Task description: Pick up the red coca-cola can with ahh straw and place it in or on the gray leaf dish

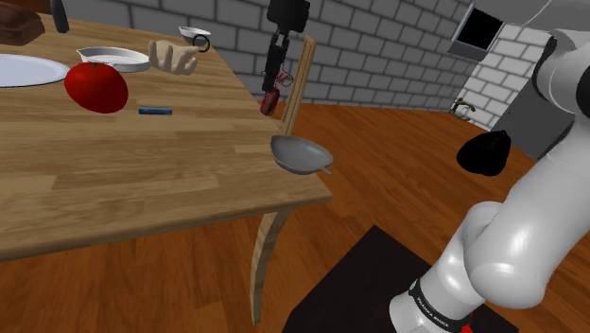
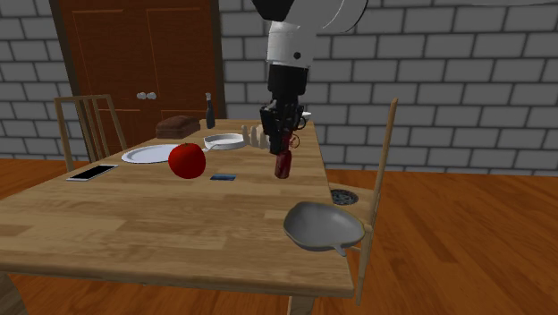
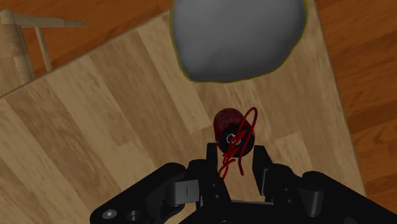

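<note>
A dark red can (image 1: pixel 270 101) (image 2: pixel 283 166) (image 3: pixel 229 127) with a curly red straw (image 3: pixel 245 127) hangs a little above the wooden table (image 2: pixel 134 224), tilted. My black gripper (image 1: pixel 275 76) (image 2: pixel 282 136) (image 3: pixel 236 160) is shut on it from above, its fingers clasping the straw and the can's top. The gray leaf dish (image 1: pixel 301 153) (image 2: pixel 322 225) (image 3: pixel 238 38) lies at the table's corner, jutting over the edge. In the wrist view it sits just beyond the can.
A red apple (image 1: pixel 95 87) (image 2: pixel 187 160), a small blue object (image 1: pixel 156 111) (image 2: pixel 223 177), a white plate (image 1: pixel 24 68), a shallow bowl (image 1: pixel 112 59) and a phone (image 2: pixel 91 172) lie on the table. A wooden chair (image 2: pixel 384 161) stands beside the dish's corner.
</note>
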Robot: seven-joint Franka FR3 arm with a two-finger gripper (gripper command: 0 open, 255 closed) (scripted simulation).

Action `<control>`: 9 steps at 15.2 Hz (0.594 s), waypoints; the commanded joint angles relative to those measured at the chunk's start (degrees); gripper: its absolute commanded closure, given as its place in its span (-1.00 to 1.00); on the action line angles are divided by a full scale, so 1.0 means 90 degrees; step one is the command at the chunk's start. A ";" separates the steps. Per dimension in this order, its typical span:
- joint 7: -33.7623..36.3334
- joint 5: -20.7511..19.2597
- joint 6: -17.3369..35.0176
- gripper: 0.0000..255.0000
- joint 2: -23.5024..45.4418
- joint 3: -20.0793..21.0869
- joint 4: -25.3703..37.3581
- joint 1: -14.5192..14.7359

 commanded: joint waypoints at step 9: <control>-0.0601 0.0192 0.0156 1.00 -0.1979 -0.0366 -0.2179 -0.0187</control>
